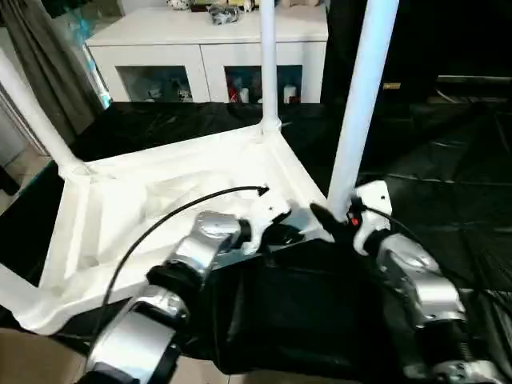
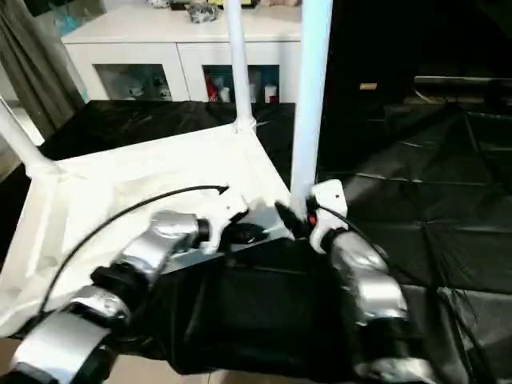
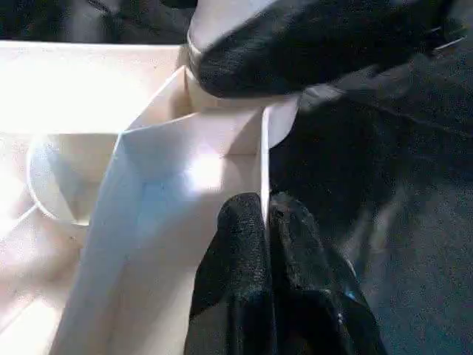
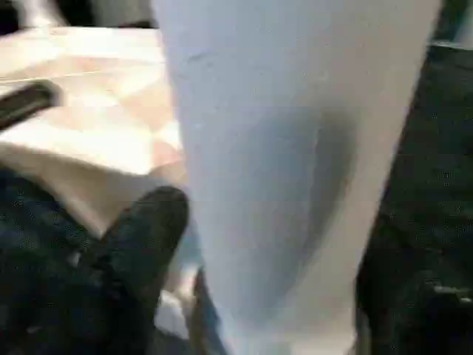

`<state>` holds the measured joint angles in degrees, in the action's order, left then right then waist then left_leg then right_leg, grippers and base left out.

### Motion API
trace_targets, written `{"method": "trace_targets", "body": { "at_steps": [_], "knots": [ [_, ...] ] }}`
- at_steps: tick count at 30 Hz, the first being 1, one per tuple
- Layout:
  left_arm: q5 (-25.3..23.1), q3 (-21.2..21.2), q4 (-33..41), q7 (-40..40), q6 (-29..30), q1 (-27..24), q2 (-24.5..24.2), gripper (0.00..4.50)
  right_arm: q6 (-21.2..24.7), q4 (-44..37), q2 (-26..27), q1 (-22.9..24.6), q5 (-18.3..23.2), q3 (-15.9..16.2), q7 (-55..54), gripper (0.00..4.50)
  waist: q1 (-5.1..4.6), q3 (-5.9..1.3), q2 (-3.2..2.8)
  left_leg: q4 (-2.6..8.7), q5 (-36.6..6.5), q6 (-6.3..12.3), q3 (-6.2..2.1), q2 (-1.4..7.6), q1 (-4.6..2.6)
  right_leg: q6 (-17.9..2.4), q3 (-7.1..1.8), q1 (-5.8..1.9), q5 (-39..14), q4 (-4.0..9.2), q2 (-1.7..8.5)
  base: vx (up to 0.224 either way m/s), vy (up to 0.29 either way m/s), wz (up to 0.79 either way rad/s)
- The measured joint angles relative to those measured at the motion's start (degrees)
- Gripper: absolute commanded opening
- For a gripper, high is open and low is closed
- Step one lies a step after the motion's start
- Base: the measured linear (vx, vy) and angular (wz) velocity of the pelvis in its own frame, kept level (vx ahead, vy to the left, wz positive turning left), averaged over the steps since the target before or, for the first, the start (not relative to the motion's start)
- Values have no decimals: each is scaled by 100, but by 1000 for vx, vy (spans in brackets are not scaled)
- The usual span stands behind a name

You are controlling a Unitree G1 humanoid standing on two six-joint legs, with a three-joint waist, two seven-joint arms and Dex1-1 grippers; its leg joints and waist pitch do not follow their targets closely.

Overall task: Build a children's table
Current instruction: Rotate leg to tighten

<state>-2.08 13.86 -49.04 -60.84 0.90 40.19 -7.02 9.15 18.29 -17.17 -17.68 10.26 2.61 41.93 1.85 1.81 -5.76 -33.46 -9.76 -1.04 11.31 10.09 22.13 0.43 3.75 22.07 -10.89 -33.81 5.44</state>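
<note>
While the children's table (image 1: pixel 160 200) lies upside down on the black-draped table (image 1: pixel 448 160), ribbed underside up, four legs stand visibly in its corner sockets: far-left leg (image 1: pixel 32 112), far-right leg (image 1: pixel 268 64), near-left leg, and near-right leg (image 1: pixel 360 104). Inverting the top presumably gives open access to the sockets.

Left gripper (image 3: pixel 264 222): fingers pinched together on the thin rim wall of the tabletop, close to the near-right corner. Likely purpose is to brace the top so it does not shift or tip under the work on the leg.

Right gripper (image 1: pixel 336 220): at the base of the near-right leg, one finger (image 4: pixel 144 222) on one side of the tube and the other dark at the opposite edge of the right wrist view. The fingers straddle the leg; whether they press it or stand slightly clear cannot be told.

Hidden or unclear: the near-left leg is cut off at the frame edge, so only its lower part can be seen. Leg tops run out of frame. How deep the near-right leg is seated is masked by the right gripper. A white cabinet (image 1: pixel 208 48) stands behind.
</note>
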Motion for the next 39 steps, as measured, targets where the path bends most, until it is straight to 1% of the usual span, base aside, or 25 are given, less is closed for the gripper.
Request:
{"method": "trace_targets", "body": {
  "at_steps": [1, 4, 9, 10, 14, 15, 16, 24, 27, 30, 32, 34, 36, 39],
  "knots": [
    [40, 11, 98, -288, -23, -77, -130, 0, 59, -108, -222, 53, 105, 105, 435, 359, 17, 2, 4, 4, 0, 0, 0, 2, -1, 4, 1, 0, -3, 0, -1, 0, 0, 0],
    [99, 76, 205, -801, -78, -148, -286, 0, 149, -272, -452, 114, 232, 250, 1056, 359, 45, 4, 7, 3, 0, 0, 0, 4, 6, 6, 3, 3, -5, 1, -2, 0, 0, 0],
    [205, 186, 396, -1361, 21, -229, -464, 0, 217, -371, -713, 149, 384, 400, 1734, 359, 112, 17, 26, -3, -1, -2, 4, -1, 7, 4, -5, 3, -4, 2, 3, 0, 0, 0],
    [235, 208, 454, -1457, 57, -249, -518, 0, 234, -379, -781, 156, 391, 430, 1862, 330, 122, 22, 33, -4, -2, -3, 5, -1, 7, 3, -6, 3, -4, 2, 3, 0, 0, 0],
    [246, 218, 668, -1660, 165, -348, -605, 0, 270, -359, -893, 179, 390, 481, 2134, 317, 144, 31, 42, -4, -1, -4, 6, -1, 7, 2, -7, 3, -3, 0, 3, 0, 0, 0],
    [246, 219, 686, -1673, 178, -353, -609, 0, 270, -358, -896, 178, 390, 481, 2165, 289, 147, 31, 42, -4, -1, -4, 6, -1, 6, 2, -7, 3, -3, -1, 3, 0, 0, 0],
    [246, 219, 707, -1706, 201, -359, -617, 0, 270, -359, -902, 178, 392, 481, 2208, 284, 149, 32, 45, -3, -1, -4, 5, -1, 6, 3, -7, 3, -3, -1, 3, 0, 0, 0],
    [252, 219, 784, -1748, 276, -371, -638, 0, 315, -363, -894, 190, 488, 478, 2235, 271, 155, 44, 60, -1, -2, -4, 6, -1, 7, 3, -7, 6, -3, -1, 3, 0, 0, 0],
    [239, 218, 768, -1584, 250, -382, -582, 0, 314, -358, -778, 230, 470, 436, 1994, 271, 149, 44, 62, -2, -1, -4, 5, -1, 5, 2, -7, 6, -3, -4, 3, 0, 0, 0],
    [167, 178, 565, -1007, 118, -300, -438, 0, 217, -148, -485, 170, 237, 266, 1216, 270, 99, 46, 65, -8, 0, -5, 7, -3, -1, 0, -14, 4, -1, -4, 3, 0, 0, 0],
    [24, 71, 237, -276, 82, -95, -165, 0, 138, 254, -96, -79, 66, 52, 238, 270, 18, 47, 66, -16, 2, -9, 7, -7, -6, 0, -19, 0, -2, -3, 3, 0, 0, 0],
    [-99, 49, -17, 413, 71, 78, 105, 0, 140, 547, 185, -285, -35, -165, -656, 270, -21, 45, 61, -19, 3, -10, 6, -13, -8, 20, -25, -1, -14, 6, 6, 0, 0, 0],
    [-174, 49, -91, 731, 74, 125, 256, 0, 146, 598, 301, -316, -84, -270, -1062, 270, -24, 40, 53, -13, 3, -9, 6, -14, -19, 23, -26, -15, -15, 19, 5, 0, 0, 0],
    [-188, 45, -172, 1070, 86, 178, 409, 0, 166, 701, 537, -435, -151, -326, -1610, 270, -22, 34, 43, -10, 3, -9, 4, -14, -17, 21, -24, -14, -13, 20, 5, 0, 0, 0]
  ]
}}
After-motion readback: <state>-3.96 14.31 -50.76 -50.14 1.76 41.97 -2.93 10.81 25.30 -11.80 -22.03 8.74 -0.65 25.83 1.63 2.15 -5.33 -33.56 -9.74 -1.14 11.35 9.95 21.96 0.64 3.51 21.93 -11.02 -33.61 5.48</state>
